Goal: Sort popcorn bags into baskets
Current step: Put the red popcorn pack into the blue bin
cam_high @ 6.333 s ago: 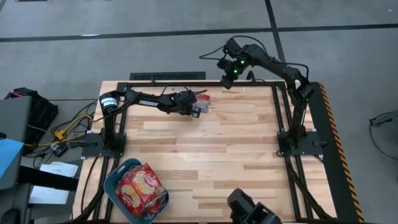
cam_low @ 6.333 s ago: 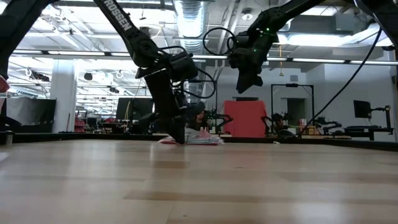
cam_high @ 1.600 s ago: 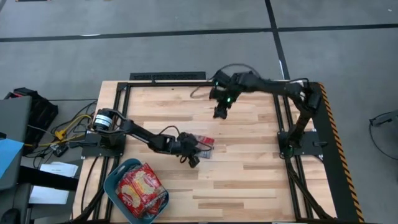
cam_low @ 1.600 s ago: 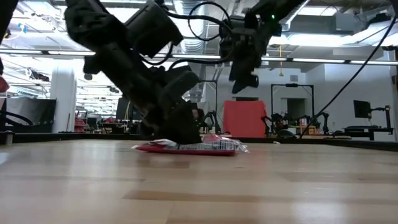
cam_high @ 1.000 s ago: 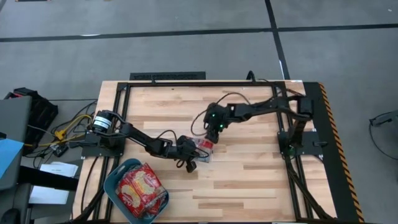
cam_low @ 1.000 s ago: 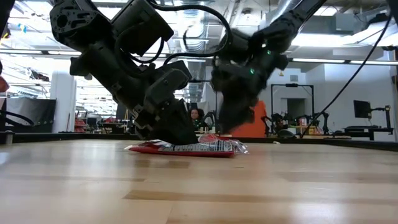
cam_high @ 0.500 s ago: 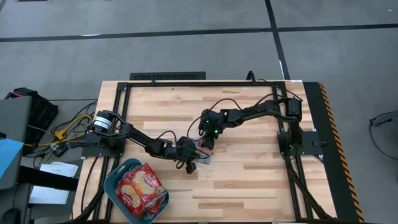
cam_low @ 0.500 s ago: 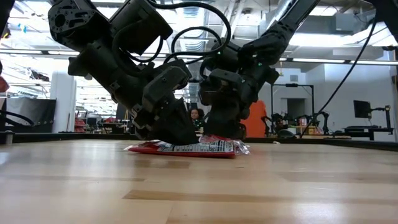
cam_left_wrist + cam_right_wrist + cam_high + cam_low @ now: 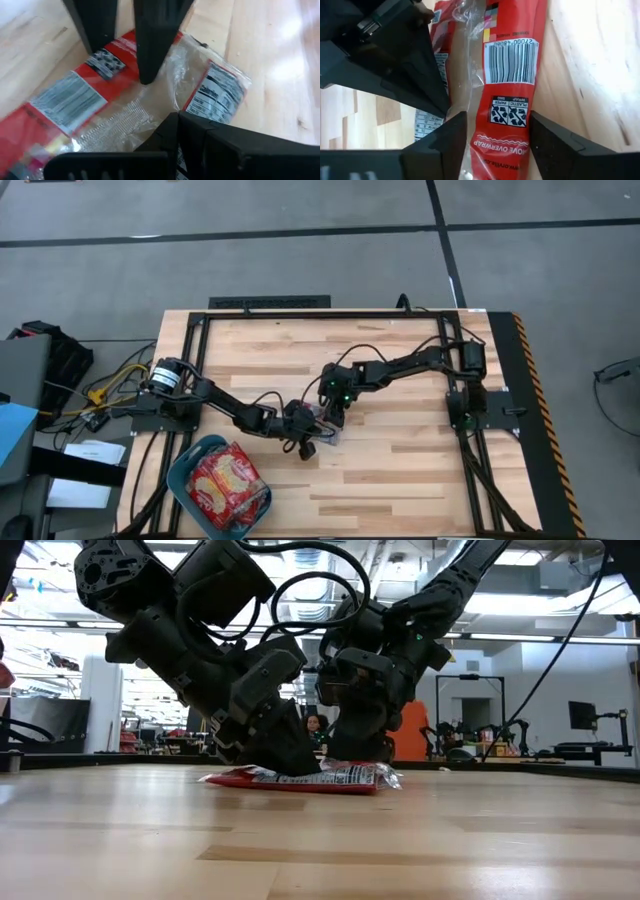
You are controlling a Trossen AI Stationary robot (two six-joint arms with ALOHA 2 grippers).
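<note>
Red popcorn bag [image 9: 507, 85] flat mid-table: barcode "27000 48086", "MOVE OVERWRAP", "ORVILLE". Right gripper [image 9: 497, 131] open, astride it. Left gripper [image 9: 305, 427] pins bag, fingers unclear. Basket [image 9: 183, 470] holds more bags. Wooden tabletop [image 9: 400, 450]; workshop behind.

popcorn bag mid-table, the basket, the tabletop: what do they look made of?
Popcorn bag: thin glossy plastic film, red print with a clear crinkled, glinting stretch; the printed recycling mark suggests wrap. Basket: smooth teal moulded plastic, probably, going by its rounded corners. Tabletop: pale wood planks with visible grain and joints, low sheen.
</note>
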